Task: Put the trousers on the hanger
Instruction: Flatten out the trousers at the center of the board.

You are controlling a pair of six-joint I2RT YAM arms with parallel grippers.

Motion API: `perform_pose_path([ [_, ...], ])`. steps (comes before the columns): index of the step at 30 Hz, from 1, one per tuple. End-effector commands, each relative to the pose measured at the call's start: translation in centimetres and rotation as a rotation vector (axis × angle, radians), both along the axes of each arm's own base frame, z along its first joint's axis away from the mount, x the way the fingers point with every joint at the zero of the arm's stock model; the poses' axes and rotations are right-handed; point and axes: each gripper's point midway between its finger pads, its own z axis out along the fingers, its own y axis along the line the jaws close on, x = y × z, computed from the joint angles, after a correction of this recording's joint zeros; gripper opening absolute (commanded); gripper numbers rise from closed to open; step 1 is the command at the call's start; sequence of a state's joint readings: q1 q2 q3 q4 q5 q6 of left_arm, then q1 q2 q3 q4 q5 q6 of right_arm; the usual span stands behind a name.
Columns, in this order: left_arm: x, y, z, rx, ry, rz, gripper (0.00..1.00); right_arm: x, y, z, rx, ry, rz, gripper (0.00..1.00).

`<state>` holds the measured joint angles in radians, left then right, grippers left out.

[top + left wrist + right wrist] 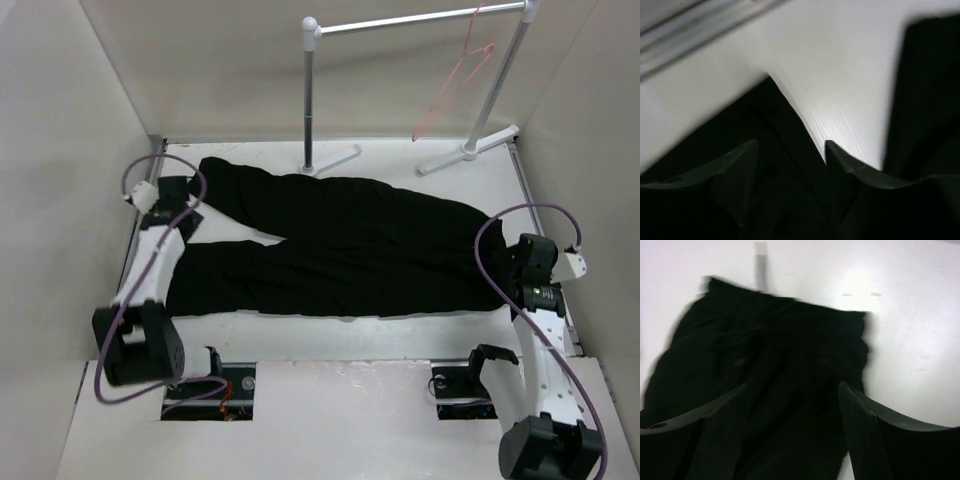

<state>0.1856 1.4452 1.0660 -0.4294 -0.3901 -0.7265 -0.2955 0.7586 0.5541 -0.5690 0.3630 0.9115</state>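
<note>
The black trousers (350, 240) lie flat across the table, legs to the left and waist to the right. The pink wire hanger (455, 80) hangs from the rack's bar at the back right. My left gripper (188, 220) is open over the leg ends. In the left wrist view its jaws (791, 145) straddle an edge of the black fabric (765, 165), with nothing gripped. My right gripper (498, 262) is open at the waist end. In the right wrist view its jaws (792, 385) hover apart over the waistband (785, 340).
The white tubular garment rack (410, 22) stands at the back, its feet (335, 160) beside the trousers. Beige walls close in the left, right and back. A metal rail (700, 25) runs along the table's left edge.
</note>
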Motion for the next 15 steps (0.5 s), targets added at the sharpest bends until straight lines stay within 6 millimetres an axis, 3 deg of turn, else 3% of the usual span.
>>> perform_pose_path([
  [1, -3.8, -7.7, -0.7, -0.092, -0.006, -0.162, 0.44, 1.6, 2.3, 4.2, -0.065, -0.090, 0.122, 0.75],
  [3, -6.2, -11.5, -3.1, -0.167, 0.035, -0.225, 0.33, 1.9, 4.7, 4.1, -0.063, -0.104, 0.236, 0.68],
  [7, -9.8, -13.7, -7.3, -0.272, 0.106, -0.216, 0.29, 2.6, 11.9, 1.9, 0.034, -0.103, 0.543, 0.25],
  [11, -12.3, -11.7, -9.4, -0.289, 0.144, -0.112, 0.29, 3.2, 20.1, -1.3, 0.167, -0.029, 0.839, 0.20],
  [13, -13.3, -10.1, -9.7, -0.292, 0.143, -0.045, 0.30, 3.6, 22.0, -2.4, 0.174, 0.020, 0.880, 0.21],
  [15, -14.5, -8.8, -10.3, -0.308, 0.164, 0.024, 0.31, 3.6, 22.3, -4.5, 0.186, 0.101, 0.852, 0.20],
])
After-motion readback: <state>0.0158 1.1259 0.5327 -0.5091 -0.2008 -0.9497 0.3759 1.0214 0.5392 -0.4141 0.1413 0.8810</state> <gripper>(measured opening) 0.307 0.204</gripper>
